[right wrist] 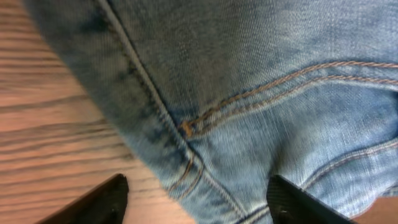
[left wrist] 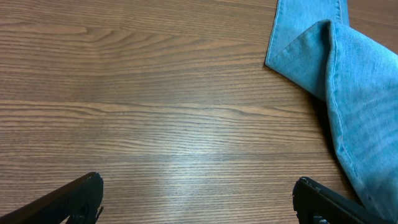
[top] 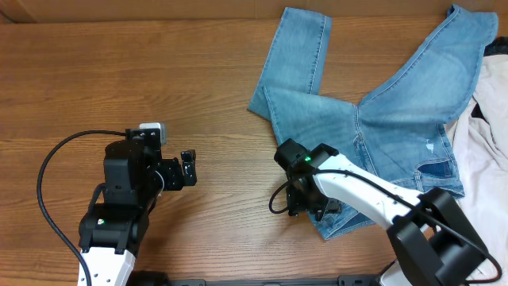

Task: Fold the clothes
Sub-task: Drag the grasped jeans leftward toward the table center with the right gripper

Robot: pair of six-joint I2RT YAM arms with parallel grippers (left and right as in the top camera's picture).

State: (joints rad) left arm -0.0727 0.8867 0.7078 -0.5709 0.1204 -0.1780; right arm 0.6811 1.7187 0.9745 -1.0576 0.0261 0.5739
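Note:
The light blue jeans [top: 381, 111] lie spread on the right half of the wooden table, with one leg doubled back on itself at the upper middle. My right gripper [top: 305, 202] is down at the jeans' near-left corner. In the right wrist view its fingers [right wrist: 106, 199] stand apart, and a stitched seam edge of the jeans [right wrist: 249, 74] lies between them; the right gripper [right wrist: 198, 186] is open. My left gripper [top: 188, 168] hovers over bare wood at the left, open and empty [left wrist: 198, 186]. A folded jeans leg [left wrist: 360, 74] lies to its upper right.
A cream-beige garment [top: 488, 151] lies over the table's right edge, partly under the jeans. A dark scrap [top: 497, 48] shows at the far right. A brown strip [top: 119, 9] runs along the far edge of the table [top: 119, 79].

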